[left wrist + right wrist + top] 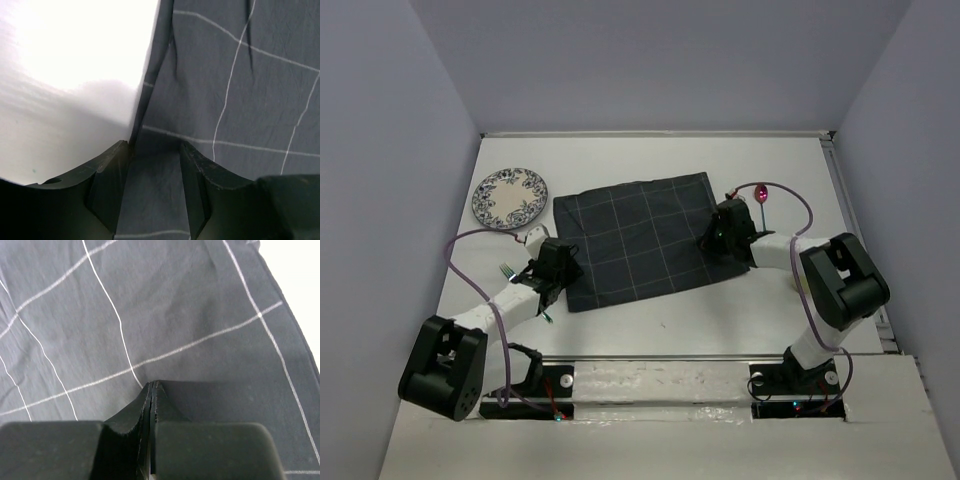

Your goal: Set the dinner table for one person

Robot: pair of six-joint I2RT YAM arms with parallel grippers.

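Note:
The dinner table point(650, 160) is a plain white top. A navy cloth point(635, 235) with pale grid lines lies spread at its middle. My left gripper point(568, 272) hovers over the cloth's left edge. In the left wrist view it point(155, 145) stands open, with cloth point(240, 100) below the jaws and bare table point(70, 60) to the left. My right gripper point(718, 236) is down on the cloth's right part. The right wrist view shows it point(152, 384) shut, tips pinching the cloth point(150, 315) where a pale line runs into them.
A blue-patterned plate point(510, 197) sits at the back left. A fork point(507, 270) lies on the table under my left arm. A spoon with a pink bowl point(762, 197) lies beyond the right gripper. Lavender walls close in the table.

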